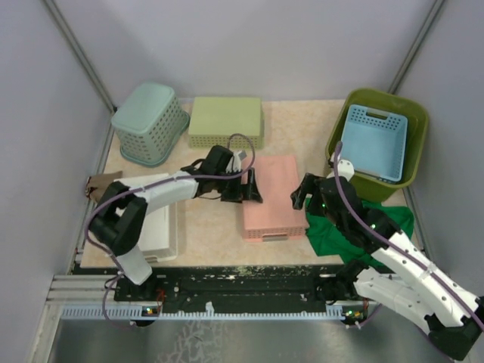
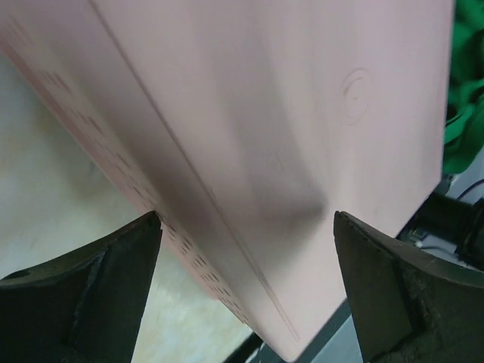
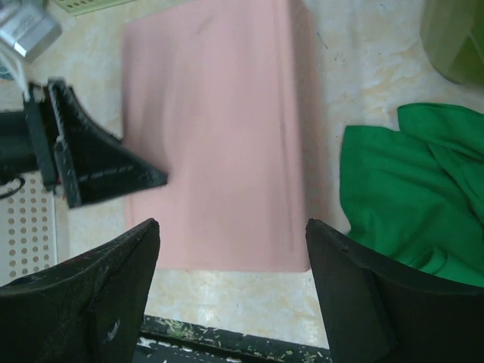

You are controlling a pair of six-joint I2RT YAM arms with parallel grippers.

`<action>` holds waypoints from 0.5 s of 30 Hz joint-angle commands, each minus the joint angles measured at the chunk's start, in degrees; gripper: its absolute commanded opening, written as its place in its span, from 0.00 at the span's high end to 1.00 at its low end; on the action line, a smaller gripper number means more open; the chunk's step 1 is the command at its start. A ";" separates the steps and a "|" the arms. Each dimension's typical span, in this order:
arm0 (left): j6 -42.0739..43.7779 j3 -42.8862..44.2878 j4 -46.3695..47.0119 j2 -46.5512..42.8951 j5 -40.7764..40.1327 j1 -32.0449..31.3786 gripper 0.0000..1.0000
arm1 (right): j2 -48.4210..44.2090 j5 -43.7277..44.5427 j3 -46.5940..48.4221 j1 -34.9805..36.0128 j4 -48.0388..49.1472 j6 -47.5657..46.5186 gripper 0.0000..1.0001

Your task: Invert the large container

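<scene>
An olive-green tub (image 1: 378, 97) stands in the table's (image 1: 302, 125) far right corner. It has rounded corners and a thick rim. Its mouth faces up, and a light blue slotted basket (image 1: 374, 144) lies inside it. Neither arm touches it.

Both arms are well apart from the tub, at the large container, a pink bin (image 1: 271, 198) that lies bottom-up near the middle of the near edge. The left gripper (image 1: 242, 189) has its fingers spread wide at the bin's left side, holding nothing. The right gripper (image 1: 306, 193) hangs by the bin's right side with its fingers apart too, empty, over the edge of a green cloth (image 1: 333, 231).
</scene>
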 commanded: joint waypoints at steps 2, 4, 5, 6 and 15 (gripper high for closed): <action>2.90 19.53 3.02 9.55 3.07 -2.34 0.01 | -5.86 0.23 1.73 0.33 -6.94 -4.77 0.22; 5.15 25.23 -1.70 10.96 -0.54 -2.03 0.01 | -7.00 -2.83 1.13 0.38 -7.92 -6.31 0.22; 6.20 27.19 -3.75 10.87 -2.78 -1.80 0.01 | -7.27 -5.27 0.87 0.35 -8.04 -7.32 0.23; 7.26 28.43 -5.49 10.38 -4.27 -1.41 0.00 | -7.49 -7.86 0.53 0.38 -7.88 -8.18 0.23; 7.22 20.38 -10.81 -7.21 -11.66 6.97 0.00 | -1.05 -25.89 -4.63 7.63 3.60 -12.62 0.26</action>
